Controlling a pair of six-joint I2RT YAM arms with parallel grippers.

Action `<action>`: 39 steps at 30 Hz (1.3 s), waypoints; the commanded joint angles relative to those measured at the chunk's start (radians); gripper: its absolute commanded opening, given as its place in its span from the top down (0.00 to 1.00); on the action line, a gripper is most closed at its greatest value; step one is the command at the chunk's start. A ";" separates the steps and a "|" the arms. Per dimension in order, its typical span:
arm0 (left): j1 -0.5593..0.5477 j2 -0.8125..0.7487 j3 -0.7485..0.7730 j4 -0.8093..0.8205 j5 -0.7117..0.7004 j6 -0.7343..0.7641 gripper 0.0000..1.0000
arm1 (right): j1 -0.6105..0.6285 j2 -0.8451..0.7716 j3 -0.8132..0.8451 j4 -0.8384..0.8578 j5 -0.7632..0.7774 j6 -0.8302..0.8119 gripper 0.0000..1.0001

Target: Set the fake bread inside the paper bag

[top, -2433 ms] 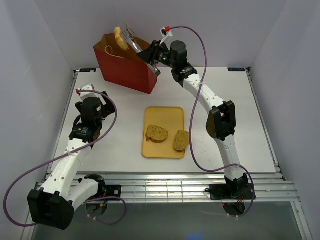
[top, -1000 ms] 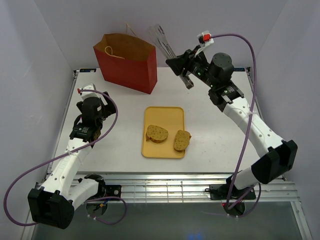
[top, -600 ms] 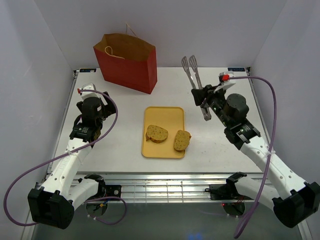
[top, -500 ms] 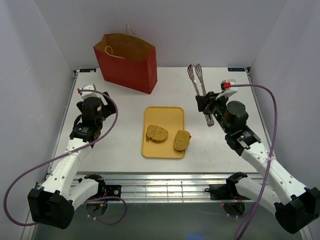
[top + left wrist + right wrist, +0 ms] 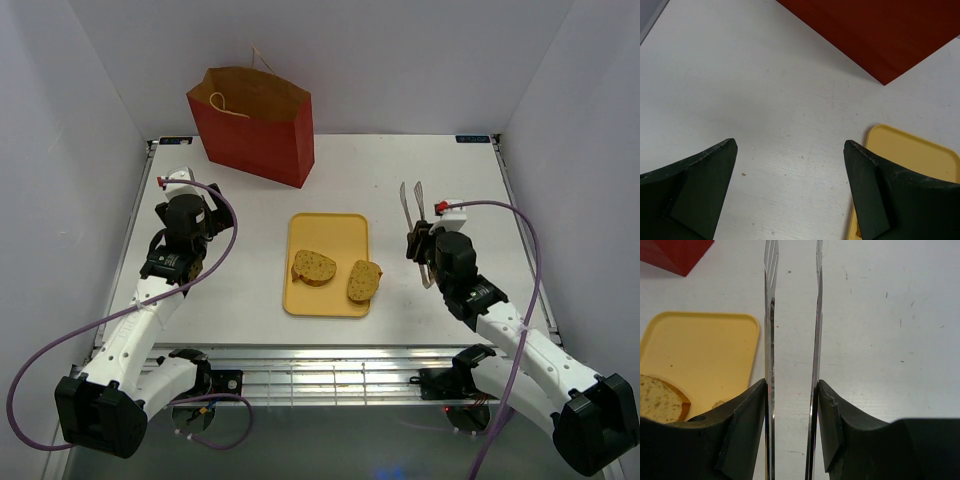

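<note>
Right hand [image 5: 790,432], one, hanging low over the worktop [image 5: 460,180], clamping one pair of metal tongs [image 5: 771,340], blades apart and pointing ahead; two fake bread slices, nearer slice [image 5: 363,281] and farther slice [image 5: 313,266], lying on one yellow tray [image 5: 330,228] just left of it; one paper bag [image 5: 255,135] standing far ahead-left; left hand [image 5: 790,150], one, hovering, fingers apart.

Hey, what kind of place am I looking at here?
Probably a robot lab test cell, not a kitchen: a white table walled in by plain panels, two robot arms bolted at its near edge, and toy bread slices on a yellow tray, with a red paper bag behind.
</note>
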 commanded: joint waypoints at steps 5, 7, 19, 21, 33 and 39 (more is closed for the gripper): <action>-0.005 -0.010 0.007 0.010 0.001 0.009 0.02 | -0.002 0.039 -0.053 0.093 0.087 0.029 0.50; -0.005 -0.007 0.008 0.008 0.004 0.009 0.02 | -0.004 0.054 -0.064 0.105 0.092 0.038 0.50; -0.005 -0.004 0.010 0.008 0.012 0.015 0.02 | -0.002 0.182 -0.073 0.150 0.096 0.091 0.45; -0.005 -0.005 0.010 0.010 0.012 0.017 0.02 | -0.004 0.203 -0.073 0.153 0.087 0.102 0.45; -0.006 0.007 0.010 0.007 0.021 0.022 0.02 | -0.006 0.288 -0.072 0.164 0.052 0.119 0.41; -0.006 0.012 0.011 0.008 0.024 0.023 0.02 | -0.006 0.314 -0.070 0.164 0.035 0.121 0.40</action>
